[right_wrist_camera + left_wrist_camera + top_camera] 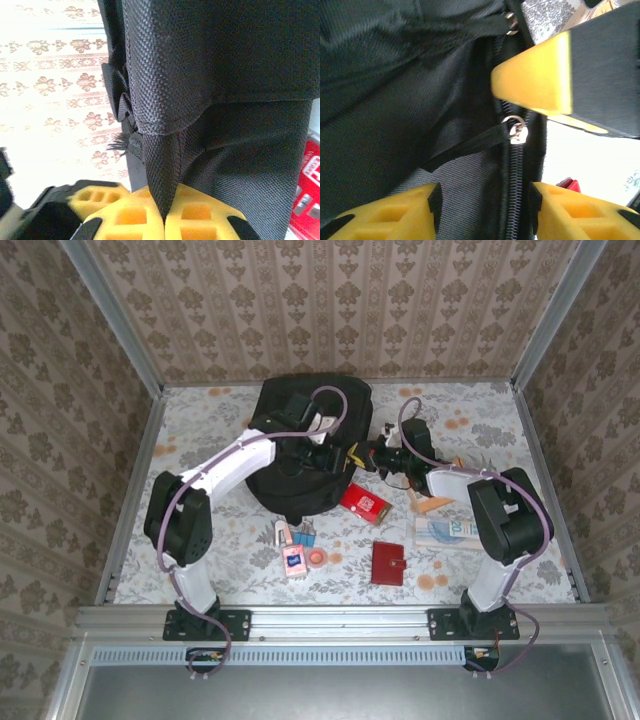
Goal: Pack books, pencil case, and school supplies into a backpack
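Yellow fingers (125, 212) of the right gripper (164, 220) clench a fold of the black backpack (225, 75), which rises directly ahead; the left gripper (485, 210), jaws parted, straddles its zip (516, 132), grasping nothing.

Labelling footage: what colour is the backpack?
The backpack is black; the right wrist view shows it best.

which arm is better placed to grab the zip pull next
Probably left: the left gripper stands open with the zip pull just ahead of it, while the right gripper is shut on a fold of the backpack.
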`<state>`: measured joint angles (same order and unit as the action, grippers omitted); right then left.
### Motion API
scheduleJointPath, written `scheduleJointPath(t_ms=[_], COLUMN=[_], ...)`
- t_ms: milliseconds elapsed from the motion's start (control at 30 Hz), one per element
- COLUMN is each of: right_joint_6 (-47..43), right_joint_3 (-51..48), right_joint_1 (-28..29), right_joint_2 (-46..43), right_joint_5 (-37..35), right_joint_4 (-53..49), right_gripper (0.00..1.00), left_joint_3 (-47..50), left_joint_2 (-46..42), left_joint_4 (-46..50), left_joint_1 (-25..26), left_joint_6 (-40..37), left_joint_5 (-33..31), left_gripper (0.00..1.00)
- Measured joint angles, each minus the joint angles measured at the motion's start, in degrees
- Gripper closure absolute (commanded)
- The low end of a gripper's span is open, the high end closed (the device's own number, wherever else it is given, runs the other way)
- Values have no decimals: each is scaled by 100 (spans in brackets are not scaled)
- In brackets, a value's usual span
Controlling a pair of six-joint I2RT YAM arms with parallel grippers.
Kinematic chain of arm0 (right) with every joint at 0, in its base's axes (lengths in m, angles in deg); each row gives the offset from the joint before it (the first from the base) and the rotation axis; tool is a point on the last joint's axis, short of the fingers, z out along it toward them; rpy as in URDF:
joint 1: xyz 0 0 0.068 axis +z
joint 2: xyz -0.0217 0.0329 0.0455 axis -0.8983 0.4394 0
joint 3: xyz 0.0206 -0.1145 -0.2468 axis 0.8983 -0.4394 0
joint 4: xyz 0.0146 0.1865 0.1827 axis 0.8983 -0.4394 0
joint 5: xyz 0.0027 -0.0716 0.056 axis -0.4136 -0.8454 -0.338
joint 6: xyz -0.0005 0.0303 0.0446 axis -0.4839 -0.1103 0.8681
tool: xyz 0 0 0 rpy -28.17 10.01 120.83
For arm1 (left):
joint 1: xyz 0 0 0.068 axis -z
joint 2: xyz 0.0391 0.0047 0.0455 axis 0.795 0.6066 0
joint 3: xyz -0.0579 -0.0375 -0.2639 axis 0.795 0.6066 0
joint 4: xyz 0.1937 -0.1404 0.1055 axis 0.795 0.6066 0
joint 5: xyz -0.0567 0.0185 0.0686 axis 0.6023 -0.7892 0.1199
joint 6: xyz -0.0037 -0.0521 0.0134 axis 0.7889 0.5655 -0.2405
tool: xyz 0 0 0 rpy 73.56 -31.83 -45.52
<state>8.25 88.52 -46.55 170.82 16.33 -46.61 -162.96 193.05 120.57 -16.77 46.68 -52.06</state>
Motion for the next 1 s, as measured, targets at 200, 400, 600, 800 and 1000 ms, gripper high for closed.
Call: scheduleJointPath(t_ms=[200,400,600,800,1000], right_joint_6=[538,1029,1276,1399,1423], right_joint_3=[-223,-420,-459,-459,-459], right_joint_1=[2,-2,-2,2,26], right_joint_2=[216,496,542,542,542], right_joint_5=[111,175,181,197,199], right_joint_4=[841,1657,2149,2356,2380], right_gripper=[100,100,100,100,100], left_joint_3=[901,1646,1851,2050,2135], left_joint_2=[-2,-136,-173,-170,-96], left_joint_4=[-951,-2256,-3143,-3985,-4787], left_joint_1=[-354,-623,-741,-743,-741], left_joint_6=[1099,2245,3071,3729,4266], left_joint_5=[629,1176,1488,1663,1797], left_gripper=[42,42,42,43,49])
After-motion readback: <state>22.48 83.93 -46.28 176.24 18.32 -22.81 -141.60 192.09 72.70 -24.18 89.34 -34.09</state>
